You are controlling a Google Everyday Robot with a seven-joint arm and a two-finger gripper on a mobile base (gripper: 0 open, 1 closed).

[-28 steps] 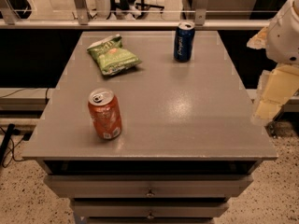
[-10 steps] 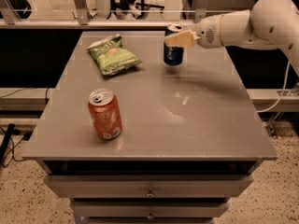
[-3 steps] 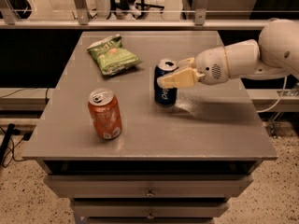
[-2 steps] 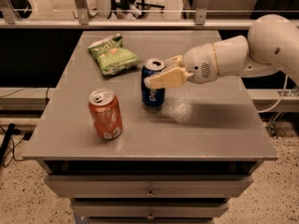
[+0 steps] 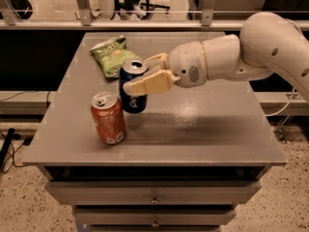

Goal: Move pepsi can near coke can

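Now worktop (image 5: 217, 129): grey, drawers under its front edge.
Arm (image 5: 231, 57): white, reaching in from the right edge toward the left.
Chip bag (image 5: 112, 56): green, near the far-left corner, unmoved.
Jaws: left of the worktop's middle, part open around the pepsi can.
Coke can (image 5: 108, 118): upright, near the front-left corner, unmoved.
Pepsi can (image 5: 133, 100): upright, just beside the coke can on its far-right side, small gap; cannot tell if its base touches the worktop.
Change: pepsi can moved from the far edge over to the coke can.
Meaning: probably near enough; moving the jaws clear remains.
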